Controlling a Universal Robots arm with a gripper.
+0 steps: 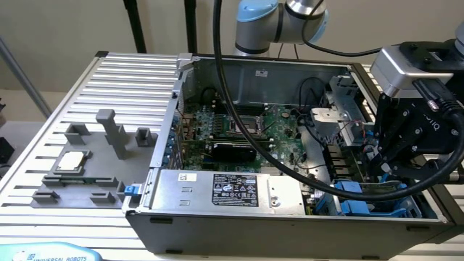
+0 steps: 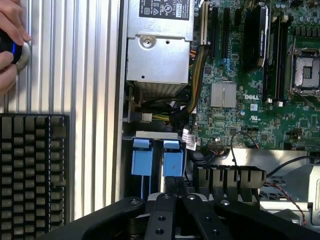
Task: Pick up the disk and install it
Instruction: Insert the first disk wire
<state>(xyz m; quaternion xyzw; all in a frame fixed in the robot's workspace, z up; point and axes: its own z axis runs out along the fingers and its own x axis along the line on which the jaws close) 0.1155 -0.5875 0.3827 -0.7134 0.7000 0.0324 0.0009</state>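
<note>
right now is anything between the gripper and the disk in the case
Nothing visible does. The gripper, shut, sits right at the blue carrier of the disk in the corner bay of the case. The cable bundle runs beside the bay, not across it.

Robotics lab, slotted aluminium bench [image 1: 130, 70], opened computer case [image 1: 290, 235], grey fixture blocks [image 1: 110, 130], robot arm [image 1: 283, 22]

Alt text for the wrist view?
The end effector is shut right at the blue-framed disk, standing edge-on in an open PC case beside a second blue carrier. The motherboard and power supply lie beyond; a hand is over the ribbed table outside.
</note>
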